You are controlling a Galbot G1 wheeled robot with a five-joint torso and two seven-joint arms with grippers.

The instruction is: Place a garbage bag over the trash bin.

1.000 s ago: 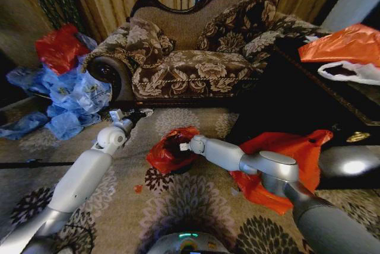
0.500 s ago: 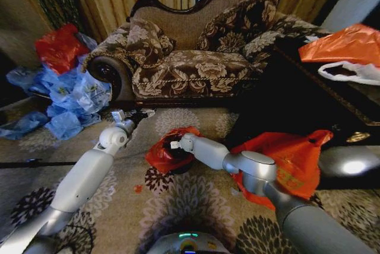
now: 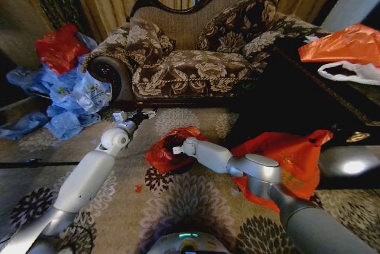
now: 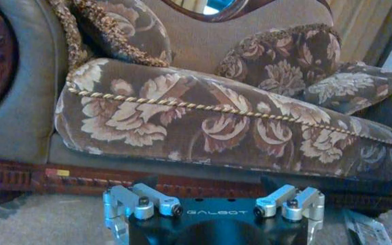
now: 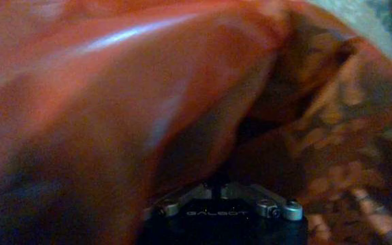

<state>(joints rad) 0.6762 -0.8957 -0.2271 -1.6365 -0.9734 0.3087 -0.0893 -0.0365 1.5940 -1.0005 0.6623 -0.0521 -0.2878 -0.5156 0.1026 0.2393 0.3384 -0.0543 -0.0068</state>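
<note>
Right gripper buried in the garbage bag, left one just hanging out by the sofa

Right gripper (image 3: 177,149) has its tip down in the mouth of the garbage bag (image 3: 163,154), red-orange plastic bunched all round it, and the fingers are pinched shut. The bag's draped over the trash bin (image 3: 178,167), which sits on the patterned carpet (image 3: 196,197), only a dark bit peeking out underneath. Left gripper (image 3: 141,113) is spread open with nothing in it, well above the carpet and pointing at the sofa (image 4: 203,122), apart from the bag
</note>
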